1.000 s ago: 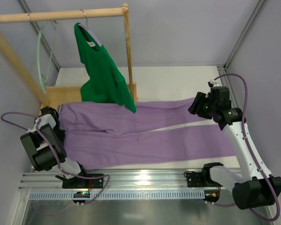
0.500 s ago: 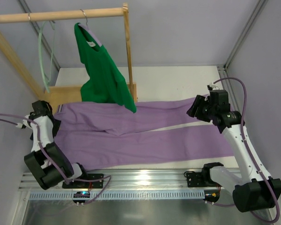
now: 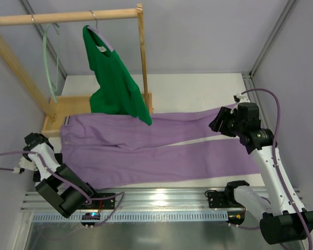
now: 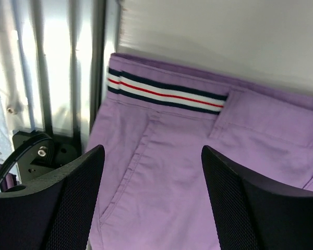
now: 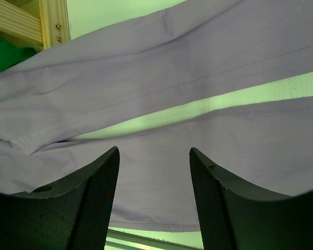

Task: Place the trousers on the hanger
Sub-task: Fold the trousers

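The trousers [image 3: 161,148] are lying as soft, matt lilac cloth, faintly creased, and their waistband [image 4: 164,95] is showing a woven striped band. The green top [image 3: 115,78] is hanging as matt cloth. The rack [image 3: 68,18] is showing bare, pale wood. The hanger [image 3: 48,62] is looking like smooth plastic. The rail [image 3: 161,200] is gleaming as brushed metal. On the left gripper [image 4: 152,151], the fingers [image 4: 73,203] are showing matt black, mesh-textured faces.
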